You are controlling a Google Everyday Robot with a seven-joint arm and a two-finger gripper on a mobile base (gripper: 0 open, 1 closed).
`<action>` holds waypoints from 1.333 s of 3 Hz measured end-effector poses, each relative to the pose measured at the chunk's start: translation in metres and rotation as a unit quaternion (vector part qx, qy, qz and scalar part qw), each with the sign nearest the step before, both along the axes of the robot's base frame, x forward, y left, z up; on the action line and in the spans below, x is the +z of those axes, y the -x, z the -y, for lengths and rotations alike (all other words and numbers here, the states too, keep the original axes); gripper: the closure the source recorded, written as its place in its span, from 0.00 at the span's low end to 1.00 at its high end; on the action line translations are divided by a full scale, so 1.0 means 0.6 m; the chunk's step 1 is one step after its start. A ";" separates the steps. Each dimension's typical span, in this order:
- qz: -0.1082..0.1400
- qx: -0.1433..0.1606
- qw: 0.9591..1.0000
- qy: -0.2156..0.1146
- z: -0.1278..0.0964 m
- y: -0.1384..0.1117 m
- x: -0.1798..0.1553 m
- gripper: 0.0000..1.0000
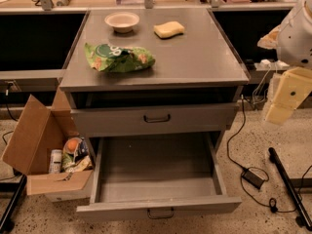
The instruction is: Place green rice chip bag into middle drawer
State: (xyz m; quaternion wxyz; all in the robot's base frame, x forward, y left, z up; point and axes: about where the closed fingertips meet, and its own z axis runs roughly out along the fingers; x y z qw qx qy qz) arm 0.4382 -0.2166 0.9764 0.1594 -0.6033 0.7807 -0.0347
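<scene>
The green rice chip bag lies crumpled on the left front of the grey cabinet top. The middle drawer is pulled wide open below, its grey tray floor bare, with a small dark bar handle on its front. The grey handled drawer above it is closed. My gripper hangs at the right edge of the view, beside the cabinet's right side, well away from the bag and holding nothing that I can see.
A white bowl and a yellow sponge sit at the back of the cabinet top. An open cardboard box with snack packs stands on the floor at the left. Cables and a power adapter lie on the floor at the right.
</scene>
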 end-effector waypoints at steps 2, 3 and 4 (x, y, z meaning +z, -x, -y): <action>0.035 0.031 0.999 -0.004 -0.028 -0.052 0.006 0.00; 0.069 0.084 0.994 -0.019 -0.082 -0.148 0.009 0.00; 0.089 0.133 0.986 -0.056 -0.155 -0.233 0.008 0.00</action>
